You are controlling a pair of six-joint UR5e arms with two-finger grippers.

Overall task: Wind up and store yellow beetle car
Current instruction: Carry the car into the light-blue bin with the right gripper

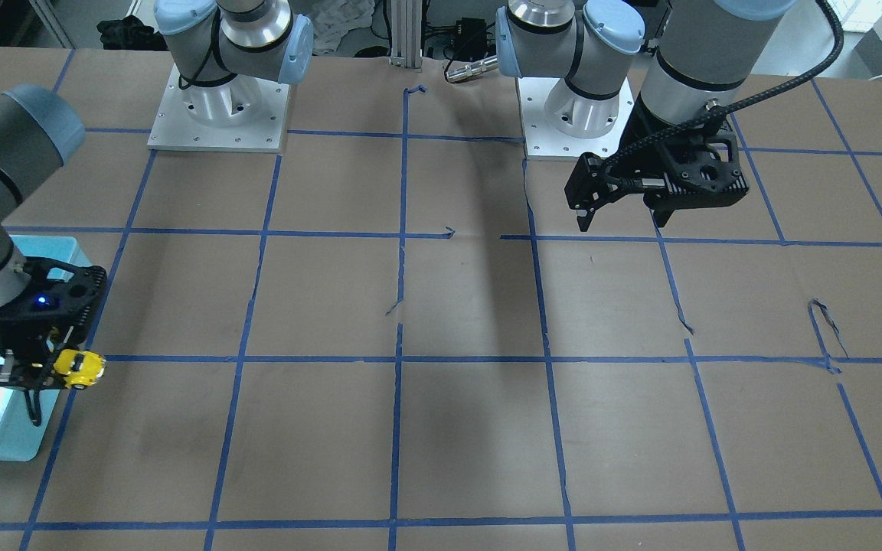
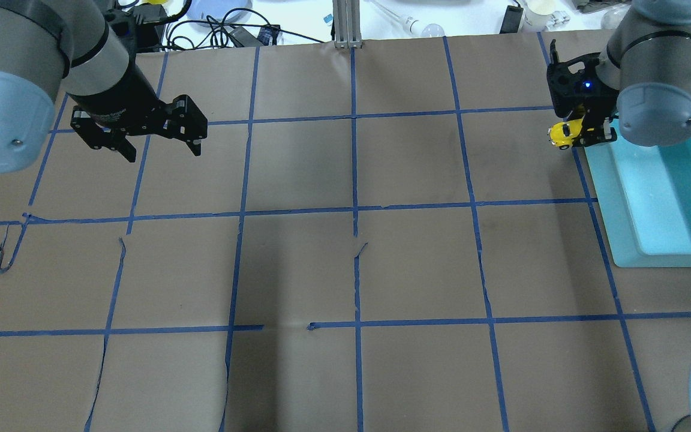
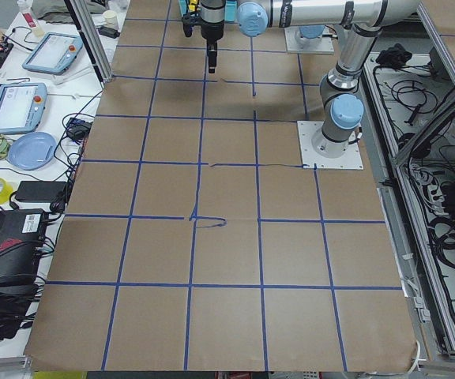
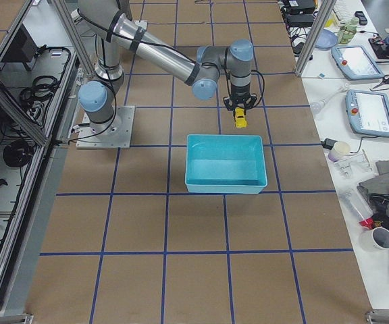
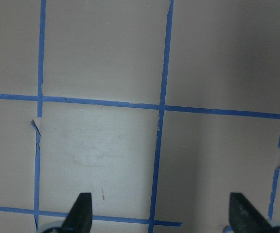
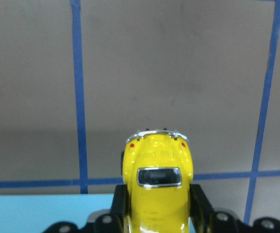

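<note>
My right gripper point(image 2: 574, 133) is shut on the yellow beetle car point(image 2: 564, 132) and holds it in the air at the far end of the light blue bin point(image 2: 627, 198). The car also shows in the front view point(image 1: 79, 367), in the right side view point(image 4: 240, 120) and, close up between the fingers, in the right wrist view point(image 6: 158, 179). In that wrist view the bin's rim point(image 6: 47, 213) lies just below the car. My left gripper point(image 2: 159, 150) is open and empty, high over the brown table on the other side; its fingertips point(image 5: 81, 211) show wide apart.
The table is brown paper with a blue tape grid point(image 2: 354, 210). Torn paper and loose tape sit at several spots point(image 2: 9, 246). The arm bases point(image 1: 219, 107) stand on the robot's side. Cables and clutter lie beyond the far edge point(image 2: 225, 30).
</note>
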